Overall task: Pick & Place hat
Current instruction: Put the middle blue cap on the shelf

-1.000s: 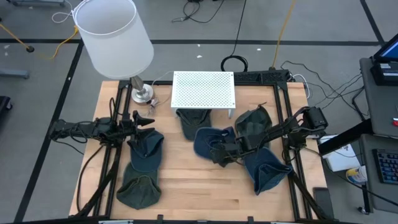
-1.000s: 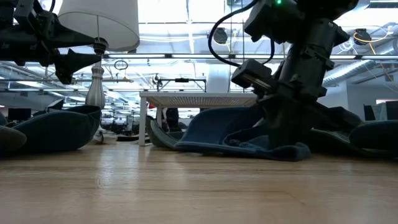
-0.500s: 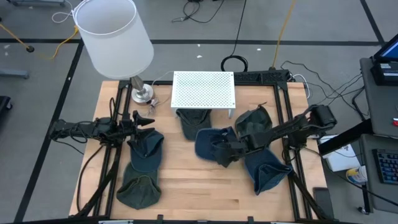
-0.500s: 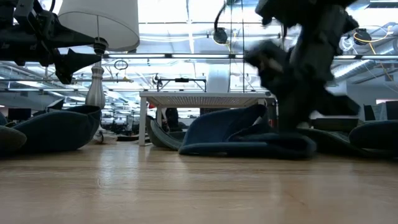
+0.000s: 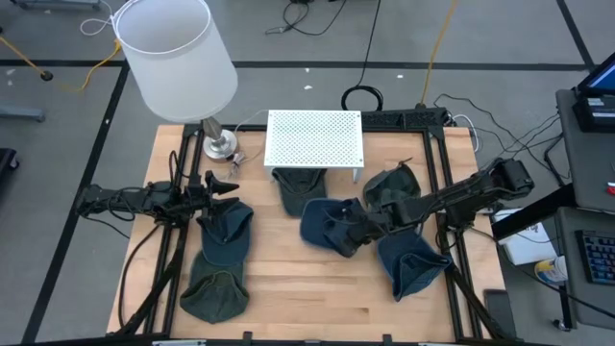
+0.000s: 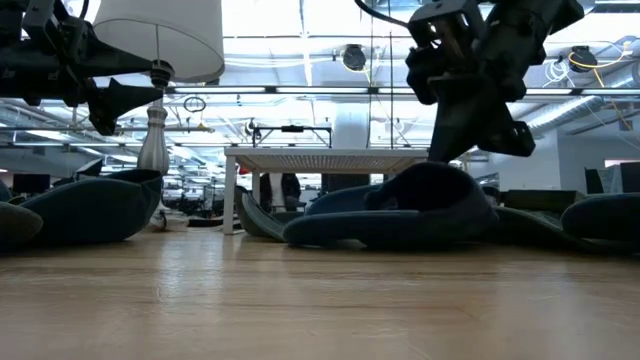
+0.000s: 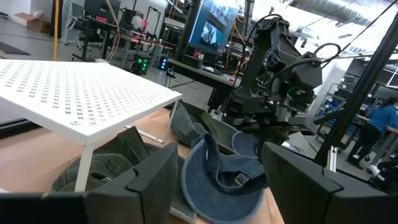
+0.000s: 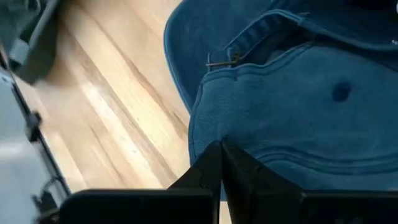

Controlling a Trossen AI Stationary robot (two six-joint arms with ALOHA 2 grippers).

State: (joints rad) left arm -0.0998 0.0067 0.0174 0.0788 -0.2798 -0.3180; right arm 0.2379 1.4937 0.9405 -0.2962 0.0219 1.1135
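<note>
A blue cap (image 5: 325, 226) (image 6: 400, 215) (image 8: 298, 106) lies at the table's middle, just near of the white rack. Its brim and lower edge rest on the wood and its crown is humped up. My right gripper (image 5: 360, 229) (image 6: 445, 150) (image 8: 221, 146) is shut at the cap's right side. My left gripper (image 5: 223, 187) (image 7: 221, 155) hangs open above the table's left part, over the far end of a dark blue cap (image 5: 226, 231), and touches nothing. My right gripper pinches the blue cap's cloth at the side of the crown (image 8: 205, 124), only at the fingertips, slanting down from the table's right. I cannot tell whether it has one layer or several. The crown (image 6: 430, 180) rises in a hump under the fingers; the rest of the cap lies on the table.
A white perforated rack (image 5: 315, 139) stands at the far middle with a green cap (image 5: 298, 187) under its near edge. A lamp (image 5: 178, 53) stands at the far left. More caps lie at the right (image 5: 413, 269) (image 5: 389, 192) and near left (image 5: 213, 293). Bare wood shows along the near middle.
My right gripper has risen from low on the blue cap. The cap's right side has come up with it into a hump, and the flap that stood up before has dropped. The cap's left edge has stayed where it was.
</note>
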